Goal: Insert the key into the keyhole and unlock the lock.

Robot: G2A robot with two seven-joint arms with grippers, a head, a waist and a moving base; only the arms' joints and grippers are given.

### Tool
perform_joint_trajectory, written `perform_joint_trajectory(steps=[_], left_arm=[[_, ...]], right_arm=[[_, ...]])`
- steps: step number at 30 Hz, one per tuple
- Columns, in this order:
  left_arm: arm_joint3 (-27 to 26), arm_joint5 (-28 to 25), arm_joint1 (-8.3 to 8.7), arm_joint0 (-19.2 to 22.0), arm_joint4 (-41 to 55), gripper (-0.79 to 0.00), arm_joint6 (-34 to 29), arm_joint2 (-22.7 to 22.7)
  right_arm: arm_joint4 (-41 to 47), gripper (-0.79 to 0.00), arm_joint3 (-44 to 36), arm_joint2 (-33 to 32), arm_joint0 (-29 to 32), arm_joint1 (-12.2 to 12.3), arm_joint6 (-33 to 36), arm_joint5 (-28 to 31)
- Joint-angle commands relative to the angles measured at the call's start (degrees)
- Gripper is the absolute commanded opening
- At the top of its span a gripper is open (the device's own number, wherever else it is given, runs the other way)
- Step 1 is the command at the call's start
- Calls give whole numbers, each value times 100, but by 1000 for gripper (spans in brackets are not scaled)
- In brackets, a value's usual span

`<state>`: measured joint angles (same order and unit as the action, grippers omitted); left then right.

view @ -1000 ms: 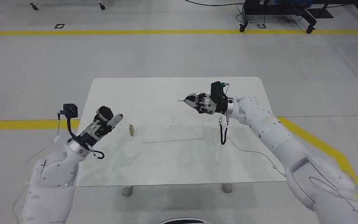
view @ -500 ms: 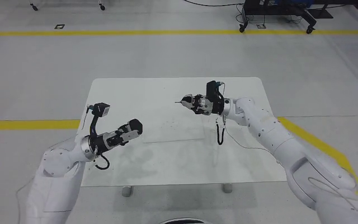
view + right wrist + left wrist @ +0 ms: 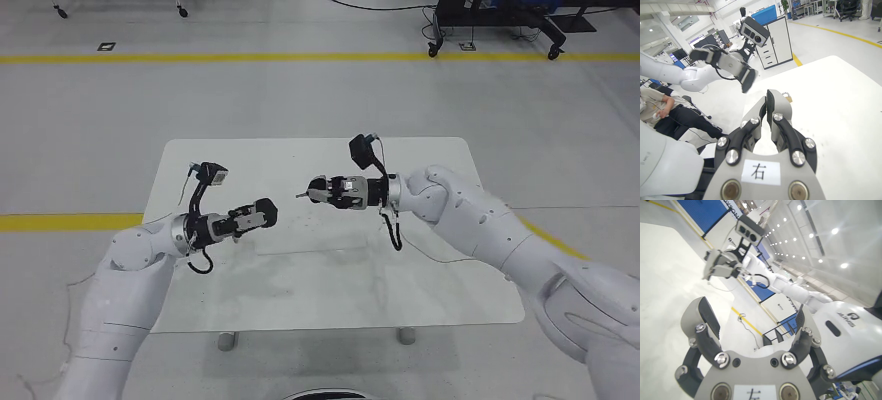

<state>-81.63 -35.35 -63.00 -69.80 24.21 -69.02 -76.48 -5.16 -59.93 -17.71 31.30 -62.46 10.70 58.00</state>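
Note:
A small brass padlock point(image 3: 787, 98) with a silver shackle lies on the white table point(image 3: 420, 290), just beyond my right fingers. My right gripper point(image 3: 312, 192) hovers over the table's middle, shut on the key, whose thin tip point(image 3: 298, 196) pokes out leftward. In the right wrist view the pads of this gripper point(image 3: 766, 97) are pressed together. My left gripper point(image 3: 265, 212) hangs open a short way left of it, facing it, with nothing between its fingers point(image 3: 708, 315). In the left wrist view the right gripper point(image 3: 709, 270) shows farther off. The left gripper point(image 3: 720, 72) also appears in the right wrist view.
Black cable loops point(image 3: 392, 235) hang from both wrists, one under the right wrist. The table's rounded edges run near the left arm point(image 3: 165, 160). A grey cabinet point(image 3: 775, 45) stands on the floor beyond the table.
My left arm swung from the table's front left in toward the middle and turned its gripper to face the right one. The right gripper moved left with the key.

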Motion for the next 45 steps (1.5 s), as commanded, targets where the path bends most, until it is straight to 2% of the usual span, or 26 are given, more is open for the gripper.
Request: perform_joint_trajectory(steps=[1,8,12,15,24,28,30,45], left_arm=[[124,-258,-10,61,-360,0,266,162],[365,-838,0,172,-826,-31,848,330],[383,-993,-18,214,-970,-200,1070,453],[380,-998,-41,272,-1035,-234,1159,608],[466,-925,-108,542,-1326,-191,1570,940],[496,-898,-130,605,-1443,-283,1793,1025],[513,-891,-136,624,-1465,-397,1856,1057],[680,-878,-172,773,-1654,-422,2093,1307]], right_arm=[[573,-785,-69,-10,-35,63,580,0],[1764,-785,-114,-202,-30,95,2112,0],[2435,-785,-44,-377,17,34,2994,0],[2903,-785,113,-550,54,-41,3558,0],[3142,-785,530,-416,-28,-294,3559,0],[3174,-785,575,-363,-53,-326,3559,0],[3174,-785,575,-363,-53,-326,3559,0],[3174,-785,575,-363,-53,-326,3559,0]])
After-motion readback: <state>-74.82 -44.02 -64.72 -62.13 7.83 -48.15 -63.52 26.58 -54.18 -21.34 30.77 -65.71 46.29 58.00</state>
